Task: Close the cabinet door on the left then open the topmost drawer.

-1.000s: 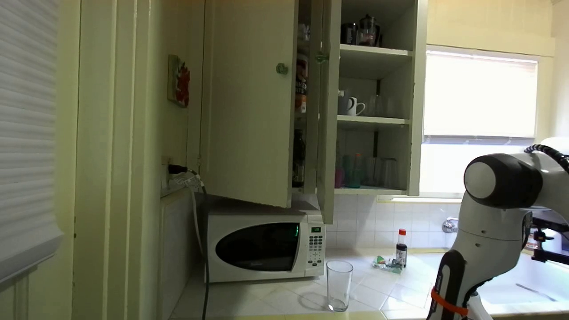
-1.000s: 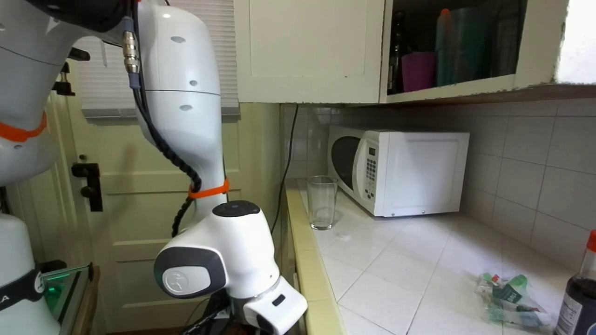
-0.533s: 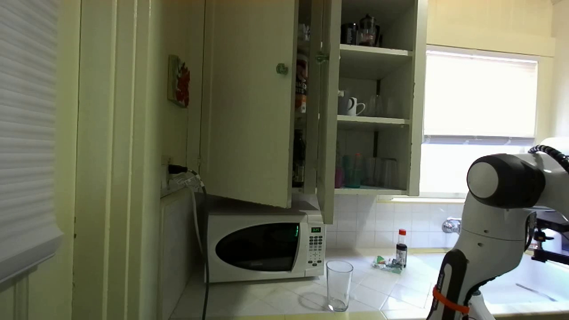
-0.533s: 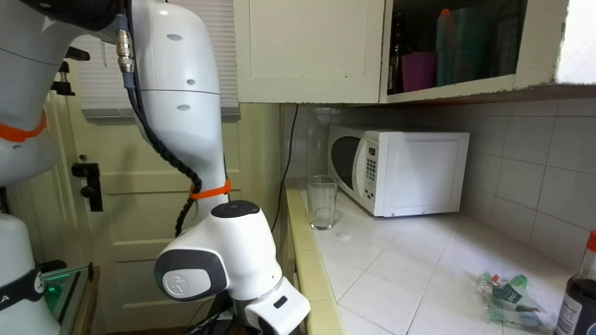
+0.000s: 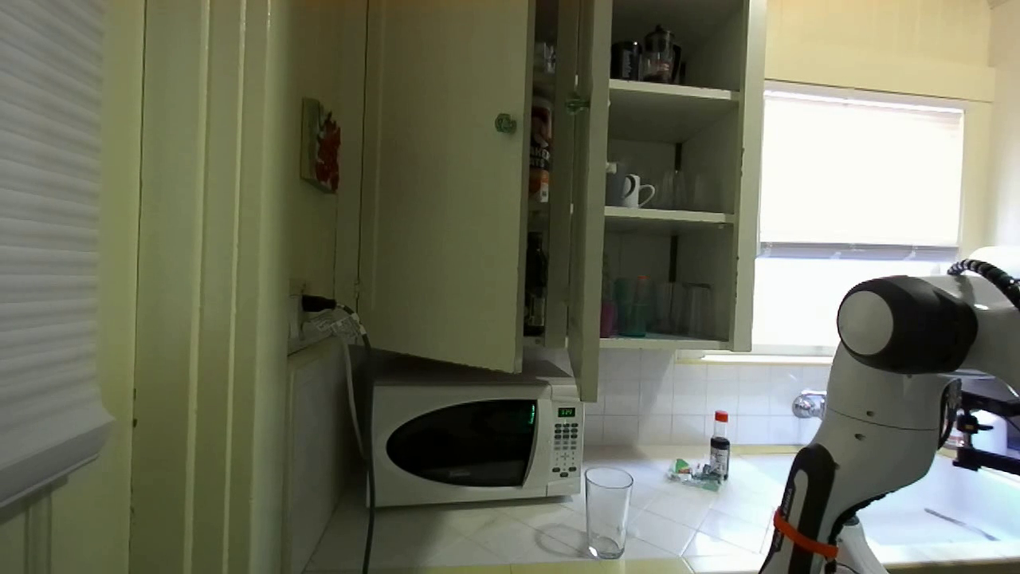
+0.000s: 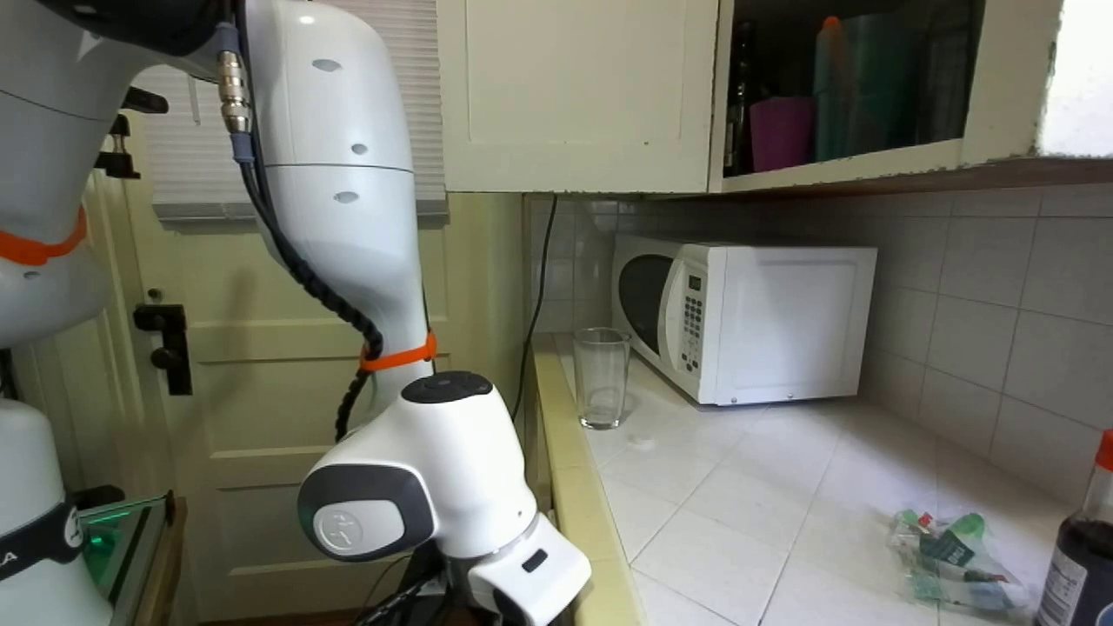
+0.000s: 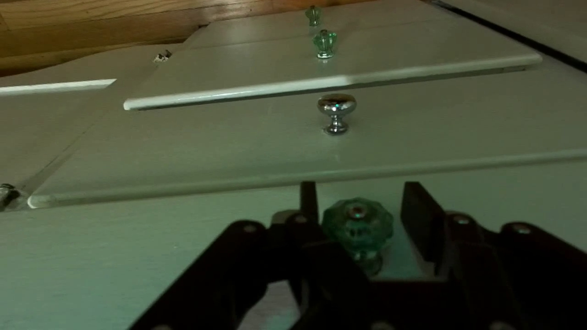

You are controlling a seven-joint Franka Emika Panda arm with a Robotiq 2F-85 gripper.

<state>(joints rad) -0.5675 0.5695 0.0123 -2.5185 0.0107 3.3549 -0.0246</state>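
Note:
In the wrist view, where the floor lies at the top, a green glass knob sits on the pale front farthest from the floor, seemingly the topmost drawer. My gripper stands around this knob with its jaws apart. The left finger is close against the knob; whether they touch I cannot tell. A gap separates the knob from the right finger. The cabinet door on the left hangs ajar above the microwave. In both exterior views the gripper is hidden.
Beyond the gripper are a chrome knob and a panel with another green knob. A second upper door stands wide. A drinking glass is near the counter's yellow edge, close to the arm's wrist. A microwave stands behind.
The arm's wrist has shifted slightly right toward the counter edge in an exterior view. The doors and the glass have not moved.

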